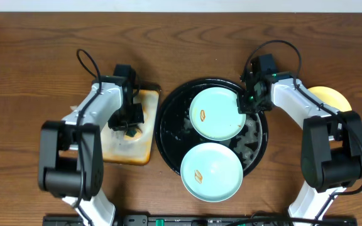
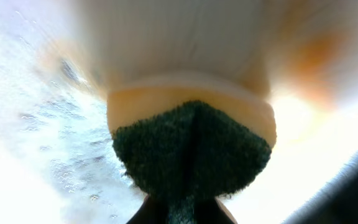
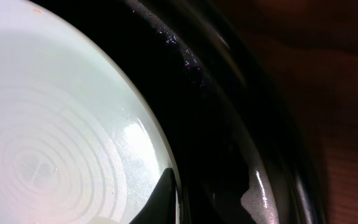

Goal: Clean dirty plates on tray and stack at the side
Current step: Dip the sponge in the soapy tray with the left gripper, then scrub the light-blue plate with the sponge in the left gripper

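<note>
Showing, from overhead, the large round glossy black tray (image 1: 170, 135) with two pale mint-blue shallow plates on it. The far plate (image 1: 215, 113) lies wholly inside the tray, and the near plate (image 1: 211, 171) overhangs the tray's near rim. Each carries a small orange smear. A pale yellow plate (image 1: 332, 96) lies on the brown wooden table (image 1: 30, 63) right of the tray. The right gripper (image 1: 249, 103) sits at the far plate's right edge. The left gripper (image 1: 129, 122) stands left of the tray, over a stained cream rectangular tray (image 1: 140, 150).

Left wrist: the fingers are clenched on a soft yellow-and-green sponge (image 2: 191, 149).

Right wrist: one dark fingertip (image 3: 163, 199) overlaps the far plate (image 3: 55, 124) at its rim; the jaws have closed. The plate looks rigid, light and probably slick. Its thin edge is the likely hold. The tray (image 3: 229, 124) wall rises just beside it, so clearance there is tight.
</note>
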